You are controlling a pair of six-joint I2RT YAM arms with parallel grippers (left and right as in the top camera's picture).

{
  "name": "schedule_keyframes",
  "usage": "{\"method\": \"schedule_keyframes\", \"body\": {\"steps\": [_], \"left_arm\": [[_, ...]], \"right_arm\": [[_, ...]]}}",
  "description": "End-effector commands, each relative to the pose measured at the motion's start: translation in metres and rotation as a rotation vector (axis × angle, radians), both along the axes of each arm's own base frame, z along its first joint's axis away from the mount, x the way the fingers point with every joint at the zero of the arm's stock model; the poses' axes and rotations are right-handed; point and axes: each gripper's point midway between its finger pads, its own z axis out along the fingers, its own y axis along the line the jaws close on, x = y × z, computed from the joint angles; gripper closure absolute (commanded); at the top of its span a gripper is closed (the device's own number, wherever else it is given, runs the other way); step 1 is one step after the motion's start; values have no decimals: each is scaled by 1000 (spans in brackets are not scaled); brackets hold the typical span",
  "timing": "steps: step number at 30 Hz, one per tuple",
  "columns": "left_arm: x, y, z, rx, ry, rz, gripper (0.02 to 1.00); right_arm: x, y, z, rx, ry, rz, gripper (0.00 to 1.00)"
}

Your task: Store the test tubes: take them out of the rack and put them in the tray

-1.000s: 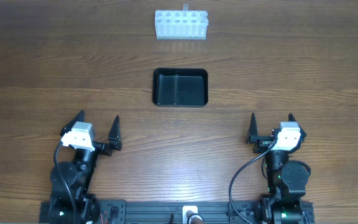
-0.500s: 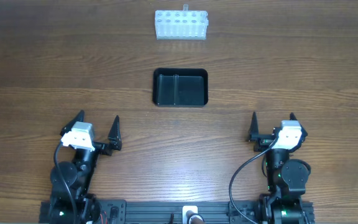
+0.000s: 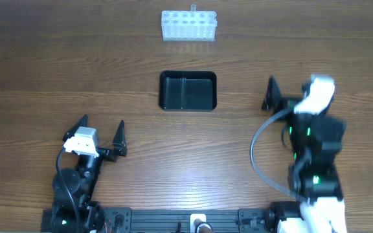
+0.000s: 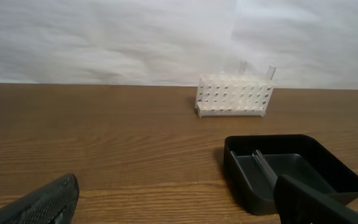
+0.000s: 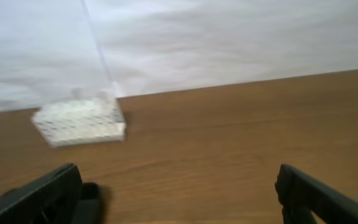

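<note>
Your left wrist camera catches two test tubes [image 4: 271, 71] standing up out of the one white rack [image 4: 235, 94] at the table's far side; from above you can make out just one. The single black tray [image 3: 199, 94] sits between rack and arms. The left gripper [image 3: 103, 122] and right gripper [image 5: 179, 177] both stand released, grasping nothing.
</note>
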Motion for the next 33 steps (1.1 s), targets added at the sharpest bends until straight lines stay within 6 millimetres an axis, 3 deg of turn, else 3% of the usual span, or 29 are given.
{"method": "schedule_keyframes", "body": {"steps": [1, 9, 18, 26, 33], "left_arm": [[0, -1, -1, 7, -1, -7, 18], [0, -1, -1, 7, -1, -7, 18], [0, -1, -1, 7, -1, -7, 20], [0, -1, -1, 7, -1, -7, 18], [0, -1, -1, 7, -1, -7, 18]], "right_arm": [[44, 42, 7, 39, 96, 135, 7], [118, 126, -13, 12, 300, 152, 9], [174, 213, -45, 1, 409, 72, 9], [227, 244, -78, 5, 429, 28, 9], [262, 245, -100, -74, 395, -19, 9]]}}
